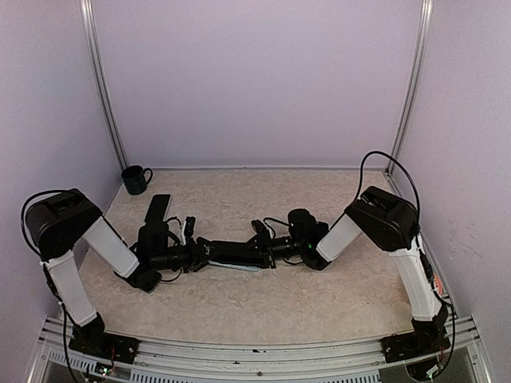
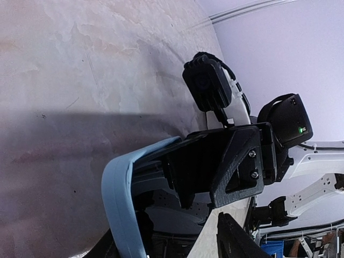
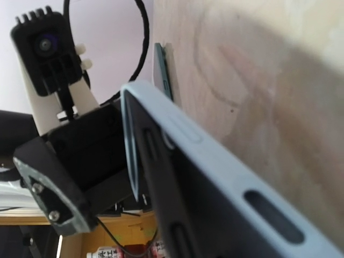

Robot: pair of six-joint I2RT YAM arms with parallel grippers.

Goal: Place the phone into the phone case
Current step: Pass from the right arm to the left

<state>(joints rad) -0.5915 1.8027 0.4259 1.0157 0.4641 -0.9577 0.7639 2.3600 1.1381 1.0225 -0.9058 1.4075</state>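
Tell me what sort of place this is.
Probably a lab robot cell: plain walls on aluminium frame rails box in a marble-look tabletop, and a left arm and right arm bolted at its near edge have a blue phone case between them.

The white-and-black left arm (image 1: 108,246) and right arm (image 1: 339,238) reach low and inward. The left gripper (image 1: 206,254) and right gripper (image 1: 257,250) face each other, the right clamped on one end of the light-blue phone case (image 2: 119,199), the left closing on the other.

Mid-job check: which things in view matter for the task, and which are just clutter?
Job: phone case, between left gripper and right gripper; dark phone flat on table.
Lying about: dark mug.
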